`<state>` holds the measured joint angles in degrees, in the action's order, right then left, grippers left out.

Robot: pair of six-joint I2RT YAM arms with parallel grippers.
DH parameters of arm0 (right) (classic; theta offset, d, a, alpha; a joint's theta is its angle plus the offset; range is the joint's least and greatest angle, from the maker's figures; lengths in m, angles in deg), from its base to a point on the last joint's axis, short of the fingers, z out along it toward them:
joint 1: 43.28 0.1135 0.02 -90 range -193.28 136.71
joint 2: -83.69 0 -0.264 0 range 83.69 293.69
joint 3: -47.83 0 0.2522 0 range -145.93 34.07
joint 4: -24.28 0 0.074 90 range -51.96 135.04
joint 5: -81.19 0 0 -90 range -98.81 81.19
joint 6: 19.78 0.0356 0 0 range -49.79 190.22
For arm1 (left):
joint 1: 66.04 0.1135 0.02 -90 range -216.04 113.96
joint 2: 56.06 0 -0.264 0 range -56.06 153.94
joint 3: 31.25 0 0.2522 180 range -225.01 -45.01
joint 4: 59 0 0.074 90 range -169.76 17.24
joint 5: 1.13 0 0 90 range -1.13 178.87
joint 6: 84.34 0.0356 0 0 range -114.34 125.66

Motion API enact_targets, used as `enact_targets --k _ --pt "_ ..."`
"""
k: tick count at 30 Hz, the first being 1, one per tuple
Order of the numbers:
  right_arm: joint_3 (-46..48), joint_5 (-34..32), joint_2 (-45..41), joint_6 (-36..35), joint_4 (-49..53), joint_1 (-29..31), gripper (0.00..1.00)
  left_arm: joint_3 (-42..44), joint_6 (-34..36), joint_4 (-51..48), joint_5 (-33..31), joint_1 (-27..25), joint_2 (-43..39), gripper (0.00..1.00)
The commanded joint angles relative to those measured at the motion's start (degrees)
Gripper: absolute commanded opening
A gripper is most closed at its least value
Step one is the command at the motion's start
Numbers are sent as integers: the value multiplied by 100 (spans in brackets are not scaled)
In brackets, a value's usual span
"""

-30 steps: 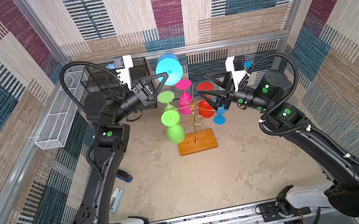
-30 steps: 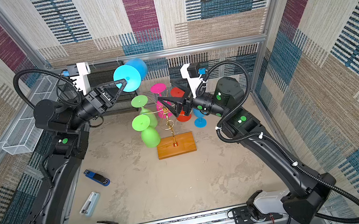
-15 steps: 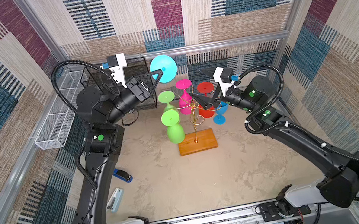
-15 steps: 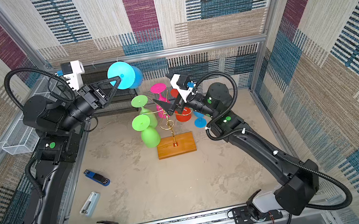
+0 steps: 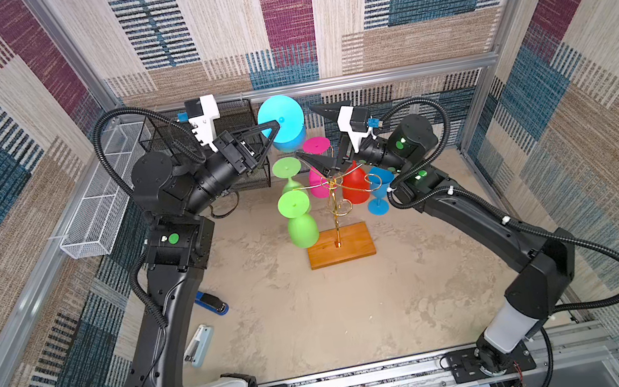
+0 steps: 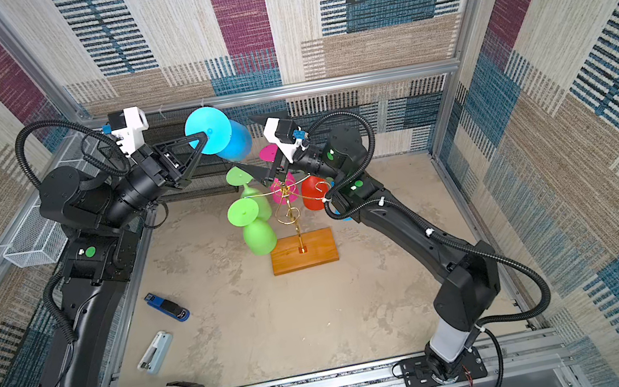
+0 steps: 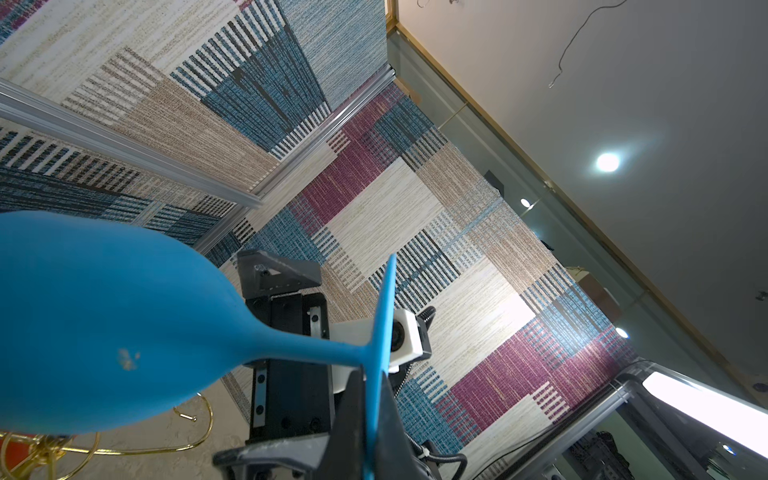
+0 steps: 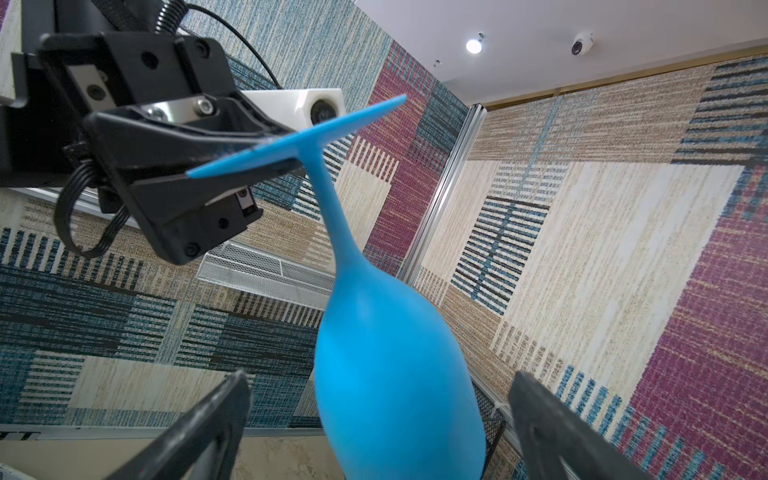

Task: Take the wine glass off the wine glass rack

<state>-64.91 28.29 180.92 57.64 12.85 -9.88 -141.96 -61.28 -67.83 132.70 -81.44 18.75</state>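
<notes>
Change: right gripper (image 8: pixel 376 386), spread wide, risen from gold wire rack (image 5: pixel 336 198) to light-blue plastic wine glass (image 5: pixel 287 114).
Left gripper (image 5: pixel 275 126): pinches its foot.
Rack holds: green glasses (image 5: pixel 302 231), pink glass (image 5: pixel 316 181), red glass (image 5: pixel 355 189).

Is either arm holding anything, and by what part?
The left gripper pinches the raised blue wine glass by its flat foot; the right gripper is open, holding nothing.

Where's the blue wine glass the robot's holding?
In both top views the blue wine glass hangs centre back, foot pinched by the left gripper, above the gold wire rack.
</notes>
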Motion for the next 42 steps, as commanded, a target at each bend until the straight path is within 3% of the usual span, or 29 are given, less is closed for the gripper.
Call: enact_targets --k 1,7,11,27,42 --pt "-451 176 303 117 320 41 99 -25 -260 345 72 11 -3 0" --pt "-1606 -1 1023 -39 1414 187 100 -123 -248 372 251 11 36 0" --pt "-1854 -17 1175 -9 1639 228 97 -105 -261 426 307 11 48 0" --pt "-1078 -229 566 97 1245 243 99 -62 -222 421 354 28 55 0" --pt "-900 -340 370 -3 1271 245 99 9 -346 535 378 63 47 0"
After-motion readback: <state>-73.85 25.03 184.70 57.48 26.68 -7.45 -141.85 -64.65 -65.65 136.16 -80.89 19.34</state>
